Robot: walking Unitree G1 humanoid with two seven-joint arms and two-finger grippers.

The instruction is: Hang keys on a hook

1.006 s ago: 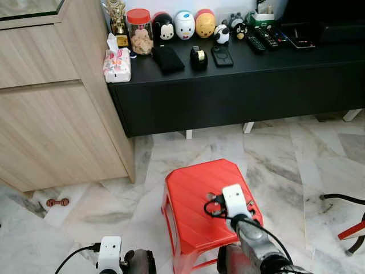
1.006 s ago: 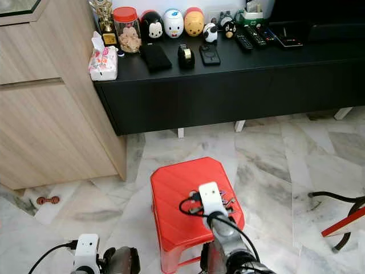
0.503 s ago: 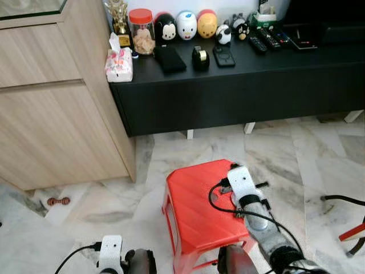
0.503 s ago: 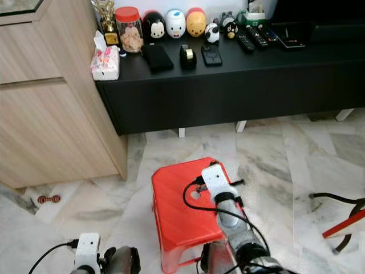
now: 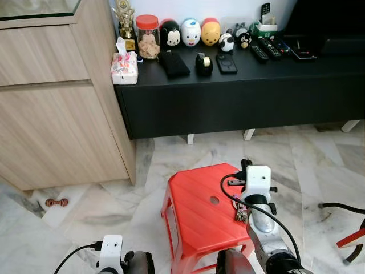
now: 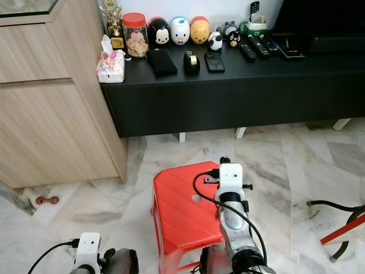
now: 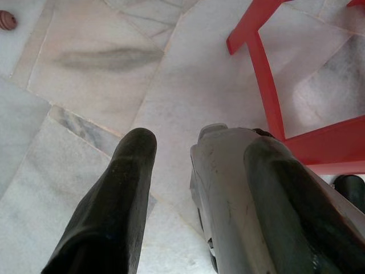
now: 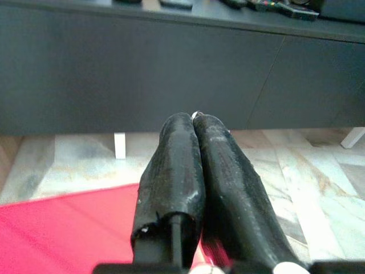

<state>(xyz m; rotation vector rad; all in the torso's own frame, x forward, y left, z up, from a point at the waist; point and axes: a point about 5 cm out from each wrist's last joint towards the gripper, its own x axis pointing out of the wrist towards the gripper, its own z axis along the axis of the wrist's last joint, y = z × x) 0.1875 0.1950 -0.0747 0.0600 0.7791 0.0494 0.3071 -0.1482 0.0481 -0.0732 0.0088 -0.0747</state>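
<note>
My right gripper (image 5: 246, 165) is held above the right edge of the red plastic stool (image 5: 199, 220) and points toward the black console. Its fingers (image 8: 177, 154) are pressed together, with a bit of metal ring (image 8: 195, 116) showing at their tips. The keys (image 5: 241, 214), with a pinkish tag, dangle under the wrist beside the stool's edge. My left gripper (image 7: 199, 142) hangs low over the marble floor by the stool's legs, fingers apart and with nothing between them.
A long black console (image 5: 239, 91) stands ahead, carrying toy figures (image 5: 191, 32), a jar (image 5: 148, 36), a tissue pack (image 5: 124, 68) and remotes (image 5: 259, 52). A wooden cabinet (image 5: 51, 114) stands at the left. Part of a chair with a red edge and black legs stands at the right.
My right gripper has lifted off the stool top and swung forward and to the right, and the keys now hang beneath it. The camera has shifted slightly.
</note>
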